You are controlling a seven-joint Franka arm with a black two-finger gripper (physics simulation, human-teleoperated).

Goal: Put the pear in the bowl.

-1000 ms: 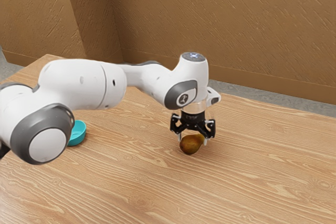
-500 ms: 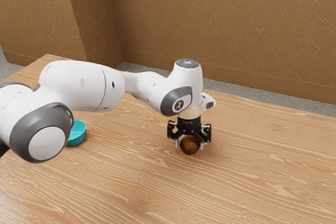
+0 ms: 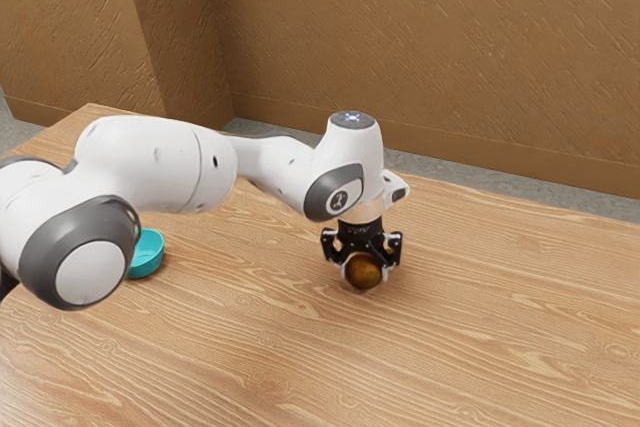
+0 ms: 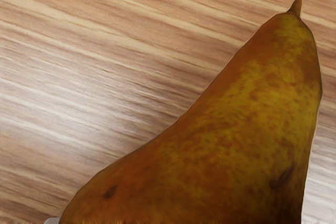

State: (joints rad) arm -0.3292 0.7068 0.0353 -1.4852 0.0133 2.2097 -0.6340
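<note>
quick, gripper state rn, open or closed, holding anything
Gripper: closed on the pear, a finger against each side of it.

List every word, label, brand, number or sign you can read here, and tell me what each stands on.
Readable texts: none.
Robot arm, pale disc on the grey cap near its hand: a dark mark, too small to read.
Same arm, top of its far end: a pale bluish mark, too small to read.
Pear and teal bowl: no lettering visible.
</note>
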